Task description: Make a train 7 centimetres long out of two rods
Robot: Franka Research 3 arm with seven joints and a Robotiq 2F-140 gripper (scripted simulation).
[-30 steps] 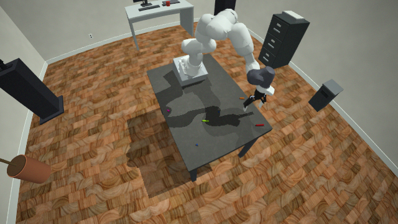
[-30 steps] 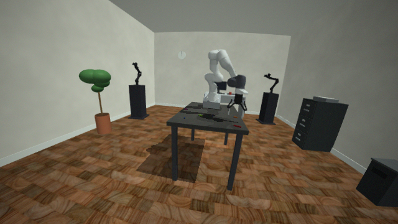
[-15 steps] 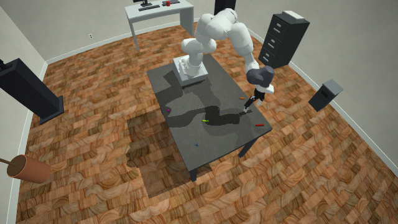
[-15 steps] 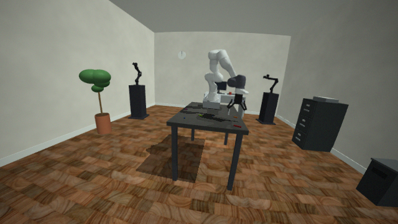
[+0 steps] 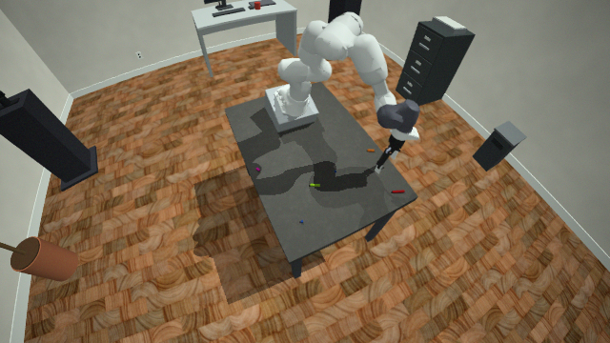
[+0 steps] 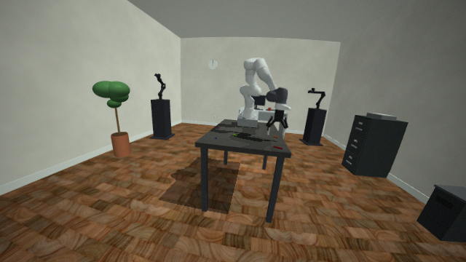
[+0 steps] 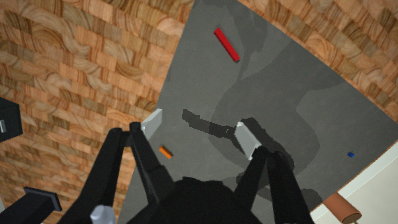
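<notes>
Lime rod: five long, lying flat on the table (image 5: 286, 238) (image 6: 251, 145) (image 7: 190, 75), and the landmark for the places below, as the top view shows them.
Lime rod's place: lime rod (image 5: 315, 185) (image 6: 234, 135) sits mid-table, well apart from the jaws.
Magenta rod: magenta rod (image 5: 258, 169) (image 6: 218, 127) lies left of the lime rod, near the table's edge; two long, so these make the only fitting pair.
Jaws: spread wide with nothing between them, above the table to the right of the lime rod.
Step in hand: probably the approach to a first rod; swing over the lime rod's side of the table before descending.
Grip: straddle the chosen rod's long sides at its middle, pads square to it, then lower gently and close.
Joining: keep both rods flat and in line; nudge end to end softly, lest the joint kink.
Bystanders: orange rod (image 5: 371, 151) (image 6: 275, 137) (image 7: 166, 152) and red rod (image 5: 397, 191) (image 6: 277, 148) (image 7: 226, 45), both right of the lime rod, should stay out.
</notes>
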